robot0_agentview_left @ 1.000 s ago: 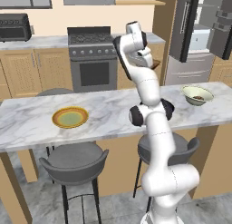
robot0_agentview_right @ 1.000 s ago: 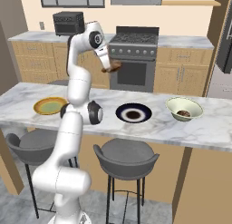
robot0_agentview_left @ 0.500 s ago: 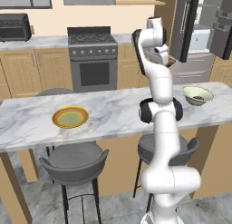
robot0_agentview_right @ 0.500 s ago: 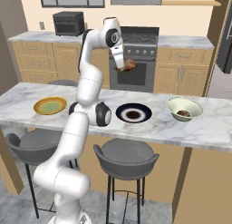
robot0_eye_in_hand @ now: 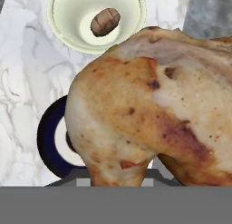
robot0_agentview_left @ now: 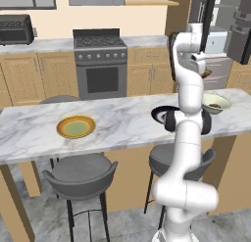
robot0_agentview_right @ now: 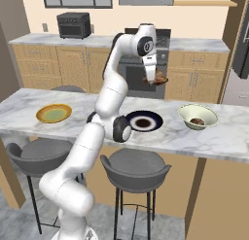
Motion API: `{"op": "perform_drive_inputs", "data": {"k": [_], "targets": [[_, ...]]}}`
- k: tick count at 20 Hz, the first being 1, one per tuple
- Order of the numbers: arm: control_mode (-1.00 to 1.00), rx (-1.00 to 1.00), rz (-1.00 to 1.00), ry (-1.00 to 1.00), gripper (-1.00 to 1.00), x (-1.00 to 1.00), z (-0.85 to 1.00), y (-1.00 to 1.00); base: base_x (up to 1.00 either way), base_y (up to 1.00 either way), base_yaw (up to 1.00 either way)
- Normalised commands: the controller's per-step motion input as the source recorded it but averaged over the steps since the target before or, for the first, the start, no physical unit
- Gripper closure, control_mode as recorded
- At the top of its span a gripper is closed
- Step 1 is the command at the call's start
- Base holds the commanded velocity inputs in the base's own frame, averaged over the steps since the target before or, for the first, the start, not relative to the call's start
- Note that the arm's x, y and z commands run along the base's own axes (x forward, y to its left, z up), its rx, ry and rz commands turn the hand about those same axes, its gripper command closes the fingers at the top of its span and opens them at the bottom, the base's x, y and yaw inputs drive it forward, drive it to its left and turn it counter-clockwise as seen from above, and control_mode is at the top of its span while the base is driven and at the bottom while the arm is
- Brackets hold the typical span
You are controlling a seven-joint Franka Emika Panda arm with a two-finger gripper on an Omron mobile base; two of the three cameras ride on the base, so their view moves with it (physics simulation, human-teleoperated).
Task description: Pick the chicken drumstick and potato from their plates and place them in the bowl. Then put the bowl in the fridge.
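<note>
My gripper (robot0_agentview_right: 153, 78) is shut on the golden-brown chicken drumstick (robot0_agentview_right: 159, 80), held high over the counter between the navy plate (robot0_agentview_right: 156, 118) and the bowl (robot0_agentview_right: 208, 115). In the left base view the gripper (robot0_agentview_left: 202, 72) and drumstick (robot0_agentview_left: 207, 73) hang above and behind the bowl (robot0_agentview_left: 223, 101). In the hand view the drumstick (robot0_eye_in_hand: 149, 105) looms large and hides the fingertips. Beyond it lies the cream bowl (robot0_eye_in_hand: 63, 32) with the dark-brown potato (robot0_eye_in_hand: 105, 21) inside, and part of the navy plate (robot0_eye_in_hand: 45, 137). The yellow plate (robot0_agentview_right: 41, 113) sits bare at the counter's left. The fridge (robot0_agentview_left: 239, 35) stands at the far right.
The marble island counter (robot0_agentview_right: 97, 100) carries both plates and the bowl. Two grey stools (robot0_agentview_right: 135, 170) stand under its near edge. A stove (robot0_agentview_left: 100, 64) and wooden cabinets (robot0_agentview_left: 22, 77) line the back wall, with a toaster oven (robot0_agentview_right: 74, 25) on the rear counter.
The arm has swung to the right with the drumstick in its grip, from near the middle of the counter to a spot over the gap between the navy plate and the bowl.
</note>
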Motion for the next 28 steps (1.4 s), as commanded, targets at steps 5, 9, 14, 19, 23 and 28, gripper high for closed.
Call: {"op": "perform_drive_inputs", "data": {"k": [5, 9, 14, 19, 23, 28], "targets": [[-1.00, 0.00, 0.00, -0.15, 1.00, -0.36, -0.60, -0.93, 0.00, 0.00, 0.00], [-1.00, 0.00, 0.01, -0.19, 1.00, -0.27, -0.61, -0.86, 0.00, 0.00, 0.00], [-1.00, 0.07, 0.06, -0.31, 1.00, -0.26, -0.64, -0.59, 0.00, 0.00, 0.00], [-1.00, 0.06, 0.02, -0.17, 1.00, 0.02, -0.15, -0.38, 0.00, 0.00, 0.00], [-1.00, 0.01, 0.06, -0.12, 1.00, 0.00, -0.24, -0.09, 0.00, 0.00, 0.00], [-1.00, -0.02, 0.11, -0.14, 1.00, 0.06, -0.42, 0.00, 0.00, 0.00, 0.00]]}}
